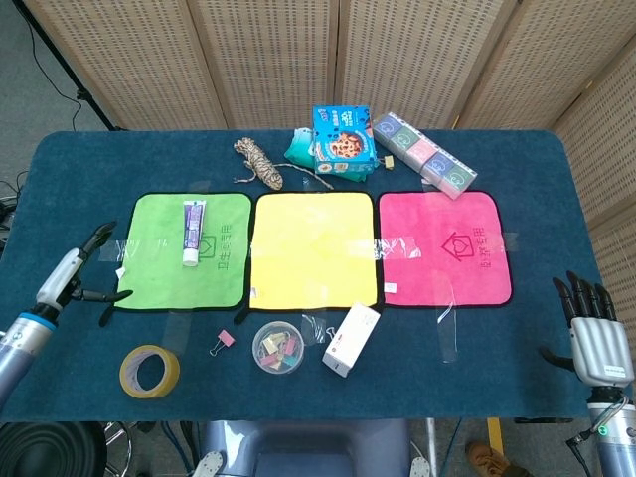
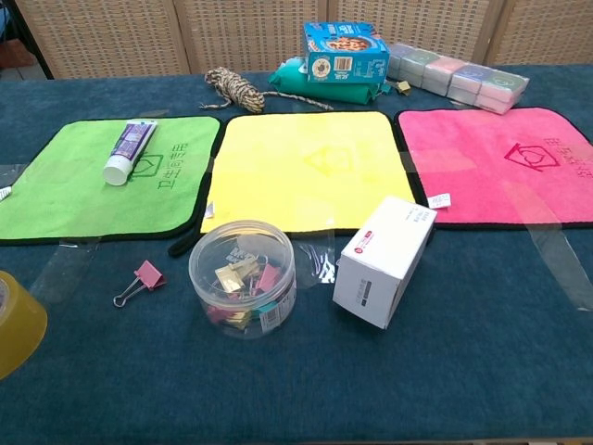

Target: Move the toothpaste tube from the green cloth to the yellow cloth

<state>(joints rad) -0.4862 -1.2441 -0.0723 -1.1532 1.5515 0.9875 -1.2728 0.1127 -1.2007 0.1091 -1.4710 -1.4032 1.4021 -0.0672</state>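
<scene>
**Toothpaste tube on green cloth; both hands empty**

The toothpaste tube (image 1: 193, 232) lies flat on the green cloth (image 1: 159, 268), a soft-napped square with a black hem. The tube is a slim purple-and-white cylinder with a white cap toward the robot. Just right of the green cloth lies the yellow cloth (image 1: 314, 248), same plush weave and shape, nothing on it. Right of that lies a pink cloth (image 1: 444, 248), printed with a house outline. Clear tape strips pin the cloths to the dark blue felt-like tabletop (image 1: 497, 338).

The left hand (image 1: 75, 273) hovers just left of the green cloth, fingers extended and apart, holding nothing. The right hand (image 1: 593, 333) sits well right of the pink cloth at the tabletop edge, fingers straight and spread, empty.

Near the green and yellow cloths' front edges: a roll of yellow tape (image 1: 149, 370), a pink binder clip (image 1: 223, 342), a round clear plastic tub (image 2: 242, 276) of clips, and a white rectangular carton (image 2: 384, 260). Behind the yellow cloth: a coil of braided rope (image 1: 258, 162) and a blue cardboard box (image 1: 343, 138).
</scene>
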